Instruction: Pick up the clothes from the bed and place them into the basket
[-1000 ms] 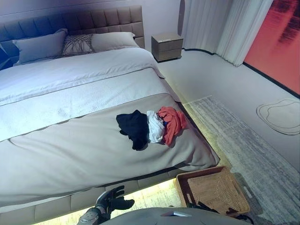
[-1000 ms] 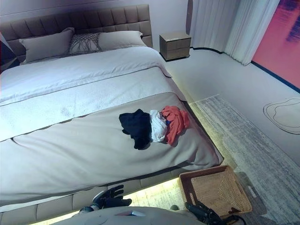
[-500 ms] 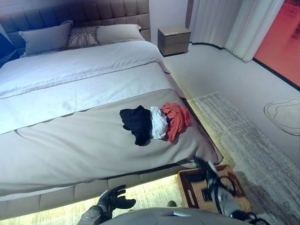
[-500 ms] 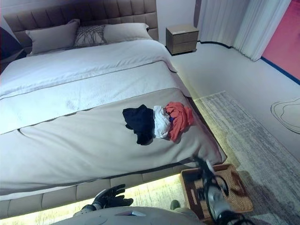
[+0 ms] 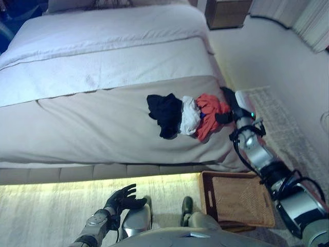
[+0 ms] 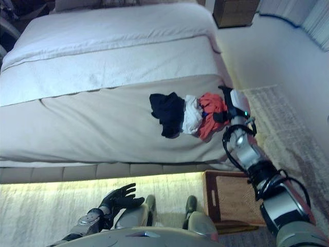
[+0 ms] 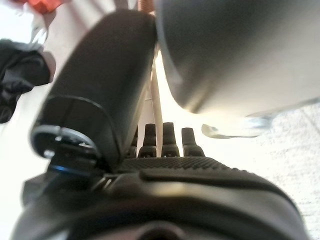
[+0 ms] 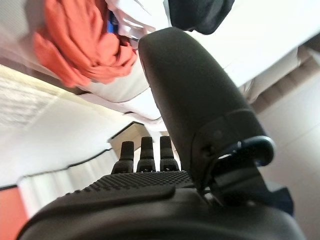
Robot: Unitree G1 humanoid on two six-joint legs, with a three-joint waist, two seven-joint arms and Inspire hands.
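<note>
Three garments lie bunched near the bed's right edge: a black one (image 5: 164,109), a white one (image 5: 190,114) and a red one (image 5: 208,108). My right hand (image 5: 227,102) reaches over that edge, right beside the red garment (image 8: 82,45); I cannot tell whether it touches. Its fingers (image 8: 146,152) are straight and hold nothing. The woven basket (image 5: 236,198) stands empty on the floor below the bed's corner, under my right arm. My left hand (image 5: 122,197) hangs low over the lit floor, open and idle.
The bed (image 5: 103,123) has a beige cover with a white sheet and blanket further up. A nightstand (image 5: 226,10) stands at the far right. A grey rug (image 5: 280,121) lies on the floor to the right of the bed and basket.
The view has tilted down and come closer to the bed. My right arm has risen from over the basket to the bed's edge by the red garment. The clothes have not moved.
</note>
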